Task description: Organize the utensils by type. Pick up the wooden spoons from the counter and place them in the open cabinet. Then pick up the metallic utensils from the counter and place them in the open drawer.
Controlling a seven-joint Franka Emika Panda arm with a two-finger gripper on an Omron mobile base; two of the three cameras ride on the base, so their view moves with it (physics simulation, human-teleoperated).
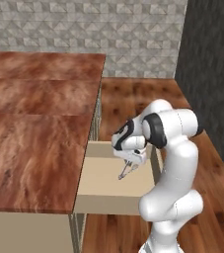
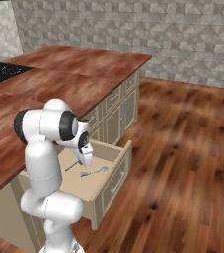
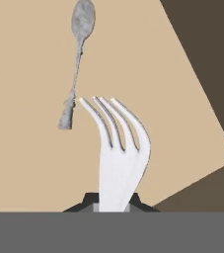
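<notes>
Over the open drawer [image 1: 101, 180], nearest to the cameras, hangs the pincer [image 1: 126, 170] of the white arm [image 1: 175, 163], pointing down into the drawer. Its fingers are pressed together on the handle of the silver fork [image 3: 118, 153], so the fork is held and stays above the drawer bottom, not lying on it. From the hand view the four tines of the fork curve upward and away from the pincer, and the pale beige bottom of the drawer is behind them.

On the drawer bottom, just beyond the fork tines, lies the silver spoon [image 3: 76, 64]. Its handle end is near the tines and its bowl points away from them. From the right base view the same spoon [image 2: 94, 171] lies flat inside the drawer, close to the front wall of the drawer, and the held fork [image 2: 73, 165] is a thin dark line just beside it, under the pincer [image 2: 79, 160].

Behind the drawer and above it is the worktop [image 1: 34, 128], a glossy reddish-brown wooden surface over cream panelled fronts. The drawer is pulled out from the side of this worktop, over the wooden floor [image 2: 182, 148]. Farthest from the drawer stands the grey patterned wall [image 1: 108, 34]
</notes>
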